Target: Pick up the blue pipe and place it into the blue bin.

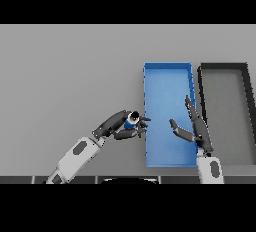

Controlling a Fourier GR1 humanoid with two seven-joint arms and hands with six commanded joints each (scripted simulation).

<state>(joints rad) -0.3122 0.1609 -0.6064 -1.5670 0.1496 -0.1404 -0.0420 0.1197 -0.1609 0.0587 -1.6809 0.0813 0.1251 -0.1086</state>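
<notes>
Grey tabletop fills most of the frame, bare across its upper left. From the lower left, a white and grey arm reaches diagonally up toward centre; its dark left robot hand has fingers and thumb curled round the blue pipe, a short piece with a dark end cap showing at its top. Pipe and hand sit just beside the left wall of the blue bin, the fingertips reaching to that wall's edge; whether the pipe is lifted off the tabletop cannot be told. Blue bin is a long rectangle, right of centre, running from well above mid-frame down toward the lower edge. Over the bin's lower right part, the right robot hand shows with fingers straight and spread, thumb out to the left, holding nothing. Far right, just beside the blue bin, a dark bin with a grey floor.
</notes>
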